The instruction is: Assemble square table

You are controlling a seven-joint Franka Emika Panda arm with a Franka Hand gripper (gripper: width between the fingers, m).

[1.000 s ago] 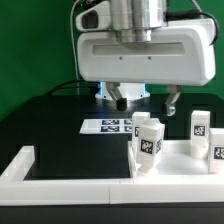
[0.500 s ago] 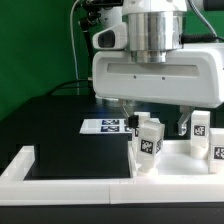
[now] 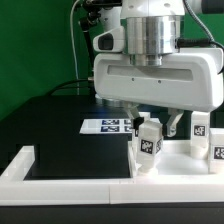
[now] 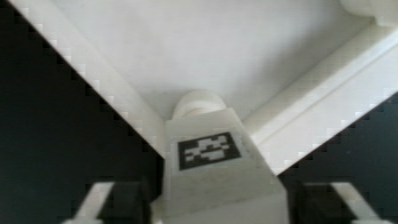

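Now look at where the leg [image 4: 214,150] sits: you see it in the wrist view directly between the two fingers [image 4: 210,200], its tagged face toward the camera and its long axis running away from the wrist toward the white corner rail [image 4: 285,100]. The fingers stand on either side of it, but whether they already pinch it you cannot tell. In the exterior view the gripper [image 3: 152,122] hangs over the legs clustered at the exterior view's right of the black table [image 3: 60,135], beside the marker board [image 3: 105,126].

We list: short white tagged block legs [image 3: 149,146] upright, exterior view's right; flat white marker board [image 3: 108,126] behind, leftward.
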